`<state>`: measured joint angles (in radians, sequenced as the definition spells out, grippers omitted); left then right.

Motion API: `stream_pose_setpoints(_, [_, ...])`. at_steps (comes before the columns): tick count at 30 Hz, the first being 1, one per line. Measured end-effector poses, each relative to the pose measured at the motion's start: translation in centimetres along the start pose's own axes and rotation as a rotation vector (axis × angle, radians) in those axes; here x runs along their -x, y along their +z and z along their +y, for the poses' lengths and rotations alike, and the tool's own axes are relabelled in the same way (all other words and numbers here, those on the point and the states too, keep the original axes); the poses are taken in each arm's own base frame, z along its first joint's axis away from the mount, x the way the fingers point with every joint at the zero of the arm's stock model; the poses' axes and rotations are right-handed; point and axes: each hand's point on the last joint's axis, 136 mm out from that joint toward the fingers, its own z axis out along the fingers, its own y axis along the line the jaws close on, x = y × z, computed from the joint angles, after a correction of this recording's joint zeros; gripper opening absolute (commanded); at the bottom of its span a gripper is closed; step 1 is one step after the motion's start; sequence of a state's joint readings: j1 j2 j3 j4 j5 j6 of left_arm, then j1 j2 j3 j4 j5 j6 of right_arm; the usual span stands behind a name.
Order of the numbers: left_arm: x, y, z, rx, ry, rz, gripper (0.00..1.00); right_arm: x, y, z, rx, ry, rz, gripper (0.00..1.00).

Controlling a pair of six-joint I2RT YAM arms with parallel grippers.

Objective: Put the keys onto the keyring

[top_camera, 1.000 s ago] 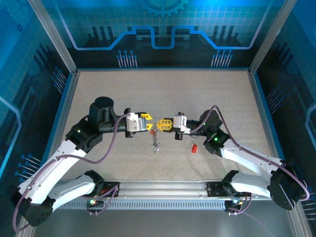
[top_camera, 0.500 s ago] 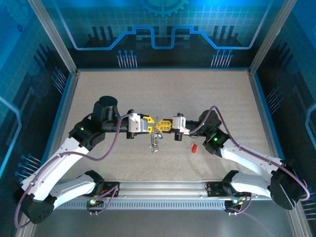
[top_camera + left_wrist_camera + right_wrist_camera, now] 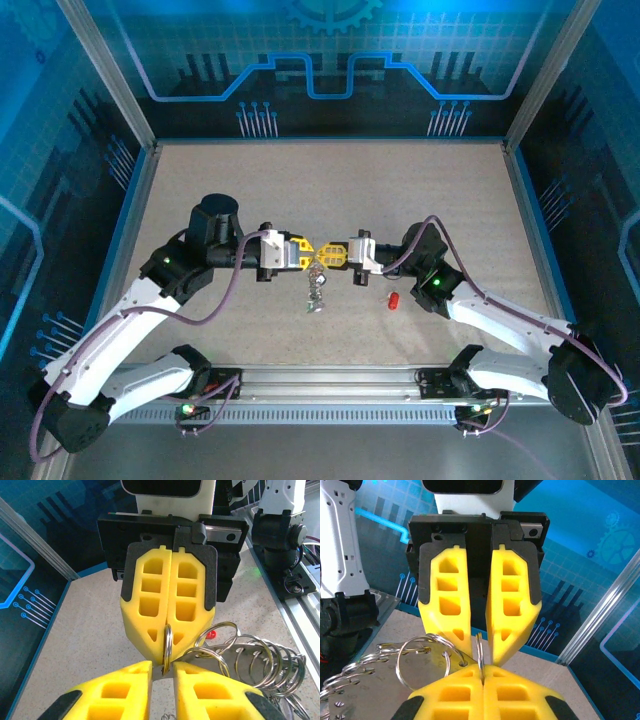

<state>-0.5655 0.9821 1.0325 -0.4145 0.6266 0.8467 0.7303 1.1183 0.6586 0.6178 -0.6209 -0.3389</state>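
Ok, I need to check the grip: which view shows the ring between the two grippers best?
The left wrist view: the ring stands edge-on, large and sharp, pinched in the right gripper's shut tips. The right wrist view shows it edge-on too, half hidden by fingers. The top external view gives a tiny glint.

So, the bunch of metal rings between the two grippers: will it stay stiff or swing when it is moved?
Probably floppy: the bunch of metal rings is many separate loops, loosely linked, so it should swing. Likely slippery: thin, shiny wire. One keyring sits in the shut right gripper, so the rest may twist.
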Motion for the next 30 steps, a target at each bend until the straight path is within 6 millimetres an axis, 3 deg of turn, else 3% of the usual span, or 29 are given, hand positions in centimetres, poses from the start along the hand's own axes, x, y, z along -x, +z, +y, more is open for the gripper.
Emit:
stream_pose_setpoints(3, [-0.1,0.1,0.0,-0.004,-0.006,0.004,0.17,-0.3,0.0,0.0,-0.005,-0.004,0.012,0.00])
stream_pose_setpoints(8, [-0.3,0.3,0.0,-0.017,-0.018,0.008,0.00,-0.6,0.0,0.0,-0.007,-0.003,0.028,0.00])
stream_pose_setpoints(9, [-0.3,0.3,0.0,-0.019,-0.020,0.010,0.00,-0.6,-0.1,0.0,-0.009,-0.004,0.031,0.00])
stream_pose_setpoints(15, [-0.5,0.2,0.3,-0.018,-0.024,0.064,0.00,-0.6,-0.3,-0.2,-0.036,-0.032,0.053,0.25])
stream_pose_setpoints(22, [-1.1,-0.1,1.2,-0.034,-0.011,0.287,0.00,-2.3,-0.6,-0.8,-0.072,-0.080,0.183,0.27])
stream_pose_setpoints(30, [-3.4,-0.5,-0.6,-0.112,0.008,0.446,0.00,-4.0,-0.3,-0.5,-0.059,-0.060,0.252,0.28])
